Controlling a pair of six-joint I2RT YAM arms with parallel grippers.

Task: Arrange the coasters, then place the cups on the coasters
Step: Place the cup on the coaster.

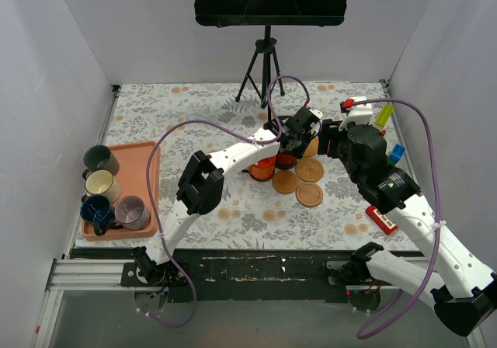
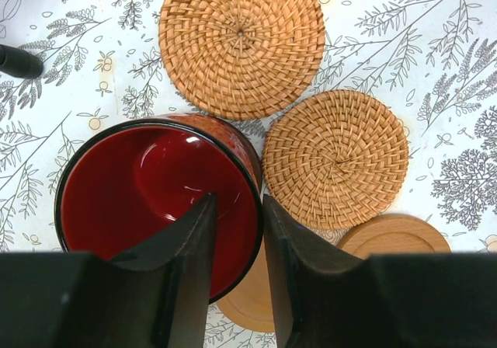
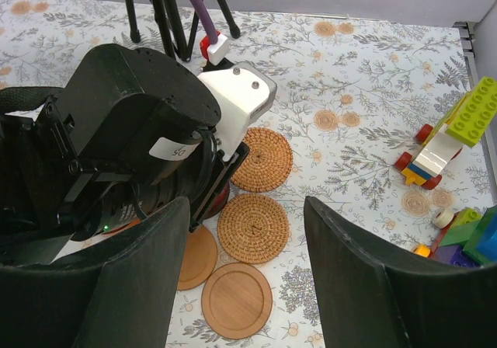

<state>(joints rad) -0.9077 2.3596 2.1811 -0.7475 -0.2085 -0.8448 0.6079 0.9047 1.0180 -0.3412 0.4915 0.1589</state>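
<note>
The red cup (image 2: 147, 200) is sitting at the lower left of the left wrist view, beside a wooden coaster (image 2: 245, 305). The left gripper (image 2: 239, 231) is straddling the cup's right rim. Its jaws are standing slightly parted, one finger inside and one outside, not visibly pinching the wall. The upper rattan coaster (image 2: 241, 41) and the lower rattan coaster (image 2: 335, 158) are lying just beside the cup. The right gripper (image 3: 245, 216) is hovering at the bottom of its view, spread wide and holding nothing. At the left of the top view, the dark green cup (image 1: 99, 158), cream cup (image 1: 101, 183), dark blue cup (image 1: 96, 208) and purple-grey cup (image 1: 132, 210) are sitting in the salmon tray (image 1: 141, 169).
</note>
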